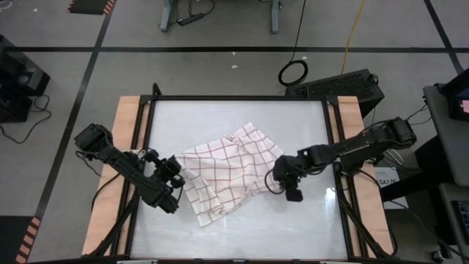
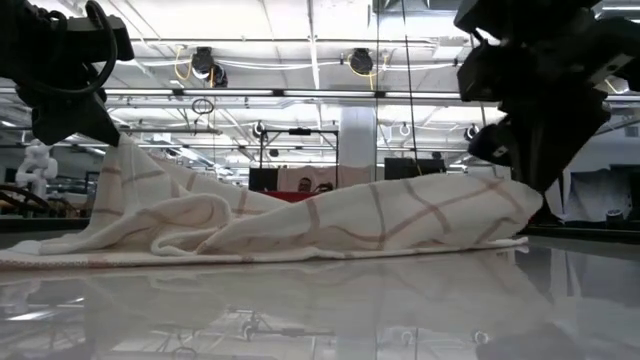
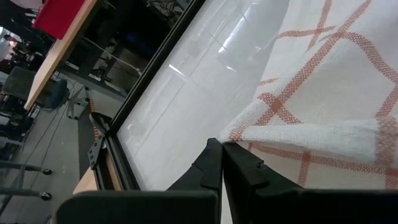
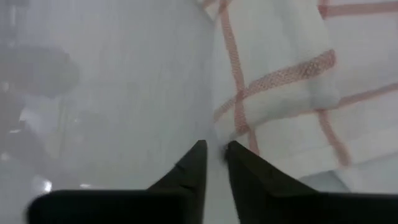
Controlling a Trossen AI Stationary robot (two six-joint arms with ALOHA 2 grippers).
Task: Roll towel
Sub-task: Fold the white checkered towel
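Note:
The towel (image 1: 227, 172), white with a red-brown grid, lies crumpled and partly folded in the middle of the table; it also shows in the low view (image 2: 330, 225). My left gripper (image 1: 178, 174) is at its left end, shut on it (image 3: 222, 146). My right gripper (image 1: 276, 178) is at its right end, low over the table, slightly open at its edge (image 4: 215, 149). In the low view, the towel's left end rises to the left gripper (image 2: 105, 135) and its right end reaches the right gripper (image 2: 530, 180). My left gripper pinches a folded edge at the towel's left end (image 3: 239, 132) between its two fingertips, coming from the table's left side. That end is lifted off the table (image 2: 120, 165) and slopes down to the rest, which lies on the table. My right gripper hovers at the towel's right edge (image 4: 227, 134) without holding it, coming from the table's right side and slanting down. That end sits only slightly raised (image 2: 515, 195); one layer or several, I cannot tell.
The table's glossy white top (image 1: 242, 121) has bare room on the far and near sides of the towel. A black frame (image 1: 146, 117) and wooden side boards (image 1: 126, 117) border it.

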